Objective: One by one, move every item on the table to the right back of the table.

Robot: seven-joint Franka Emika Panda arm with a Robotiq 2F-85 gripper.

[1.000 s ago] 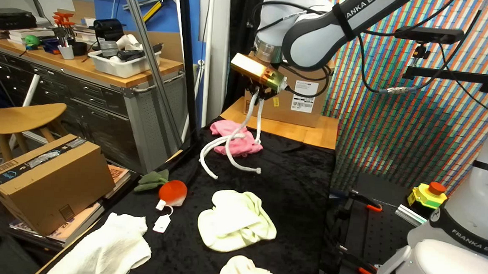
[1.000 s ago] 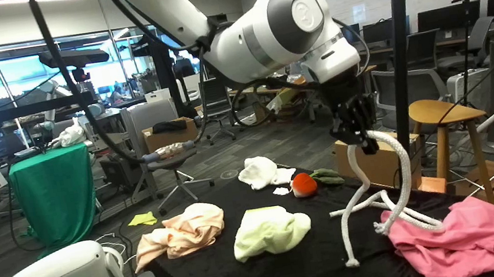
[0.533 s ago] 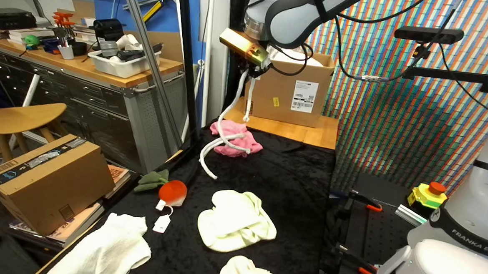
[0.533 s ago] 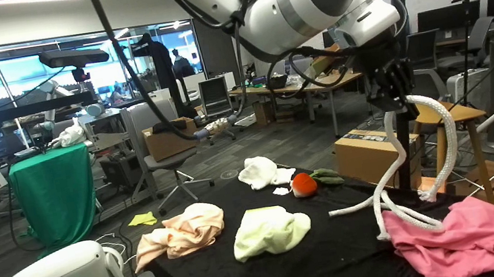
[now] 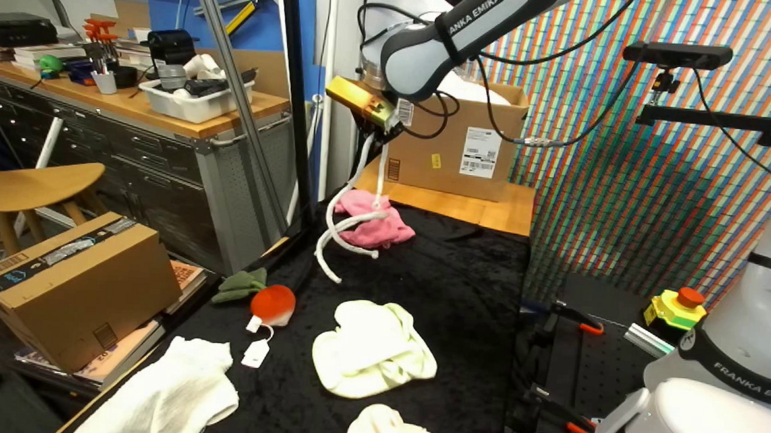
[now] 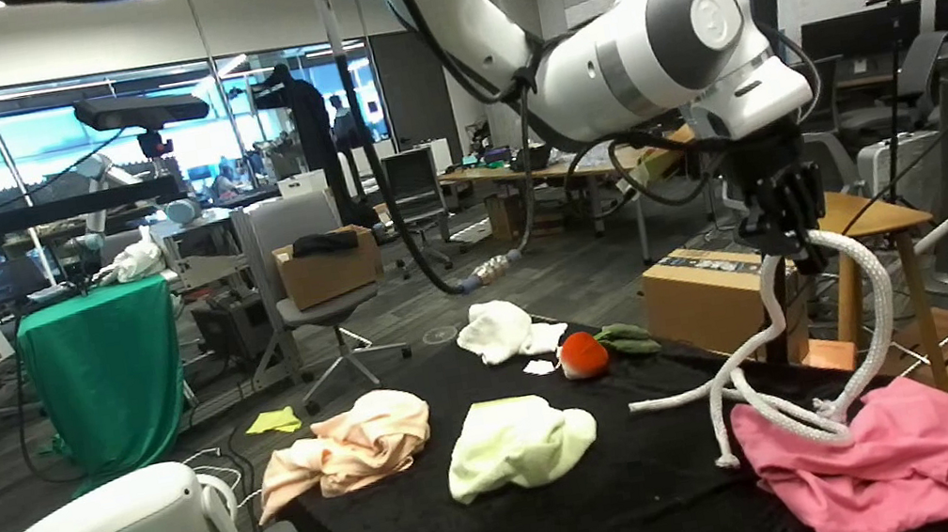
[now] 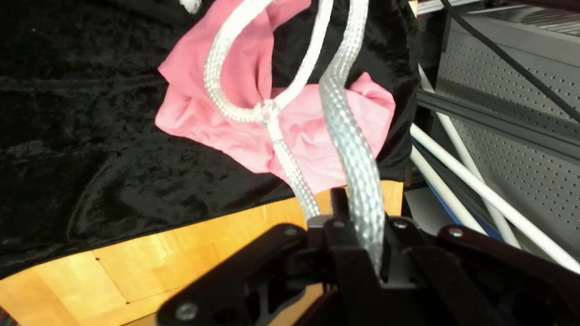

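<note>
My gripper (image 6: 805, 252) is shut on a white braided rope (image 6: 880, 297), which hangs in a bend above the pink cloth (image 6: 933, 460). In the wrist view one strand of this rope (image 7: 353, 149) passes between the fingers. Its lower ends hang at or just above the cloth; contact cannot be told. Another white rope (image 6: 671, 401) lies partly across the pink cloth. Farther along the black-topped table (image 5: 467, 293) are a pale yellow cloth (image 5: 375, 348), a cream cloth (image 5: 172, 390), a peach cloth (image 6: 368, 440), a red object (image 5: 274, 303) with green leaves and a white tag (image 5: 256, 353).
A cardboard box (image 5: 428, 153) stands on the wooden strip (image 5: 478, 211) beyond the black fabric. Beside the table's edge sits a second cardboard box (image 5: 91, 287). A dark upright pole (image 6: 765, 1) rises close to the gripper.
With the rope in its grip, my gripper has travelled over the pink cloth, first rising and then sinking. The rope's hanging ends have swung along with it. Items lying on the table have stayed put.
</note>
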